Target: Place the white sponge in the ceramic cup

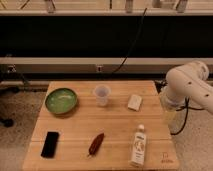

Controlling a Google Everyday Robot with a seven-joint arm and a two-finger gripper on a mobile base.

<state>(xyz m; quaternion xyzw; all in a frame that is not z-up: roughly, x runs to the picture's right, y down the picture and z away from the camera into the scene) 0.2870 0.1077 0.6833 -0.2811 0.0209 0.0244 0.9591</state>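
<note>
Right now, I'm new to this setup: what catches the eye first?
The white robot arm bulks at the right edge of the wooden table, its gripper hanging open. A green bowl sits back left, with a cup and sponge to its right.

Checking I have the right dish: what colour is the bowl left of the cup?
Green bowl, camera view; claw hangs beside the table, right edge.

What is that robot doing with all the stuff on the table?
Nothing is being handled yet. The robot's arm is folded by the right edge of the table, its gripper hanging open and empty there. The white sponge lies flat on the table, right of the ceramic cup, apart from it. The cup stands upright.
</note>
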